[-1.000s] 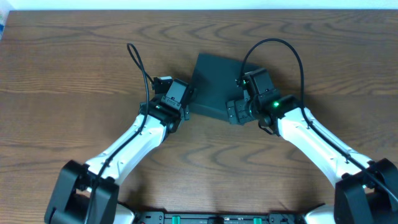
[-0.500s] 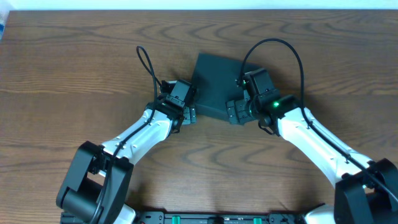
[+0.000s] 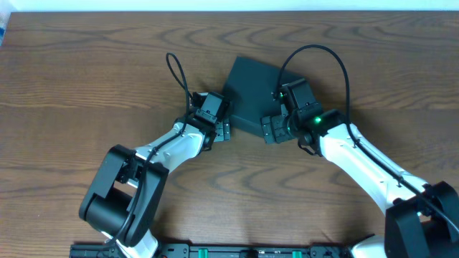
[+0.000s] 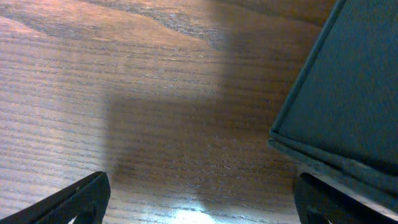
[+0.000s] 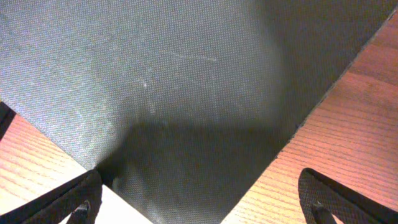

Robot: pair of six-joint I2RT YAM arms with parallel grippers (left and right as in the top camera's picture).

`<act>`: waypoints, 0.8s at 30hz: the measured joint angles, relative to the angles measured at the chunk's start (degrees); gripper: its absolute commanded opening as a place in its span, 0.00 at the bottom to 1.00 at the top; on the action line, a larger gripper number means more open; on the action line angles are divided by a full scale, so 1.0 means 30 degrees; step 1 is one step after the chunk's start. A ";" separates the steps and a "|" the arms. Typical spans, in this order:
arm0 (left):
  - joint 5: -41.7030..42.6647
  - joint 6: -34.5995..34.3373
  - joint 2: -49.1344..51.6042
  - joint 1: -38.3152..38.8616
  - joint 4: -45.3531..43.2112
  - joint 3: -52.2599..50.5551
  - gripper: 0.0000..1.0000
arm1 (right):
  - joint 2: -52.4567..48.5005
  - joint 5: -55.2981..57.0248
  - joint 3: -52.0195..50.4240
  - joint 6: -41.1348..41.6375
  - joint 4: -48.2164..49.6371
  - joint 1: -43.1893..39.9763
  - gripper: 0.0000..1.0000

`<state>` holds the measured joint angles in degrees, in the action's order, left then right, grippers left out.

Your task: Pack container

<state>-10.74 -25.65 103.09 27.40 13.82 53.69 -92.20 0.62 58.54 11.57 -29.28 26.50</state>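
The dark, square container (image 3: pixel 252 94) sat turned corner-on near the middle of the worktop (image 3: pixel 86 79), somewhat closer to the far edge than to the near one. Its lid (image 5: pixel 186 93) looked shut, and nothing to pack showed anywhere in view. The left end effector (image 3: pixel 221 130) stood at the container's near-left side with its jaws spread wide and empty. In the left wrist view one finger (image 4: pixel 323 199) lay right at the box's corner; whether it touched could not be told. The right end effector (image 3: pixel 271 130) hung over the near-right edge, also wide open and holding nothing, with the lid filling its wrist view.

The main risk seemed to be shoving rather than gripping. A finger pressing that corner would likely spin or slide the light box across the smooth wood, out from between the arms. Closing on an edge off-centre might dent the cardboard, or catch lid and base together so that the flap could not lift.
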 measured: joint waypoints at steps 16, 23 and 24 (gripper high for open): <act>0.0554 0.0852 -0.5756 -0.0051 0.2025 -0.0073 0.95 | 0.0073 0.0015 0.0000 0.0379 -0.0226 0.0015 0.99; 0.0940 0.1647 -0.6819 -0.1246 0.1778 0.0459 0.95 | 0.3461 0.0583 0.0000 0.0765 -0.0663 -0.0117 0.99; 0.0954 0.1661 -0.6747 -0.1494 0.1698 0.0634 0.95 | 0.4226 0.0619 0.0044 0.0860 -0.0903 -0.0211 0.99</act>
<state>-7.88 -20.67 82.85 22.92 18.92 55.59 -79.53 2.48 58.67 14.15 -31.99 25.87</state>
